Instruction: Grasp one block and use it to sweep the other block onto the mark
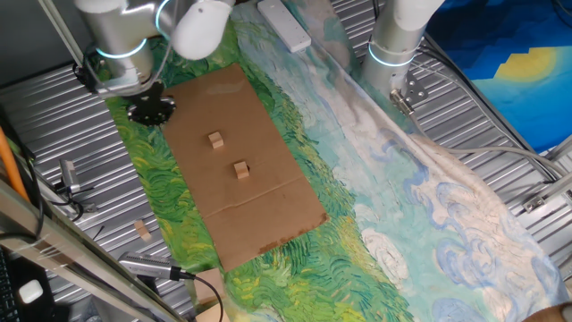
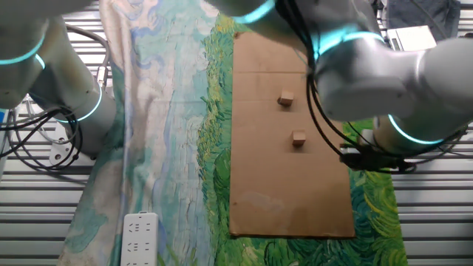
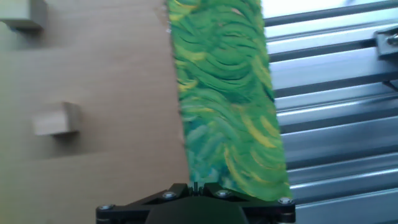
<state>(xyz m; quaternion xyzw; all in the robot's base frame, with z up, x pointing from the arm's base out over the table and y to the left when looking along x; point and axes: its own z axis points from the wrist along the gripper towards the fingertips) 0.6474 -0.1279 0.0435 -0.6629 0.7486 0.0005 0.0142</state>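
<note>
Jaws closed, away from blocks (image 3: 56,118).

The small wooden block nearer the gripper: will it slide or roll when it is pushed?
The small wooden block is cube-shaped with flat faces, so it probably slides rather than rolls. The flat brown cardboard sheet looks smooth, so it likely moves easily. Being small, it may twist if pushed off-centre.

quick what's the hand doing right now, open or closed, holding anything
Hand: closed. It holds neither block: both blocks lie free on the cardboard.
</note>
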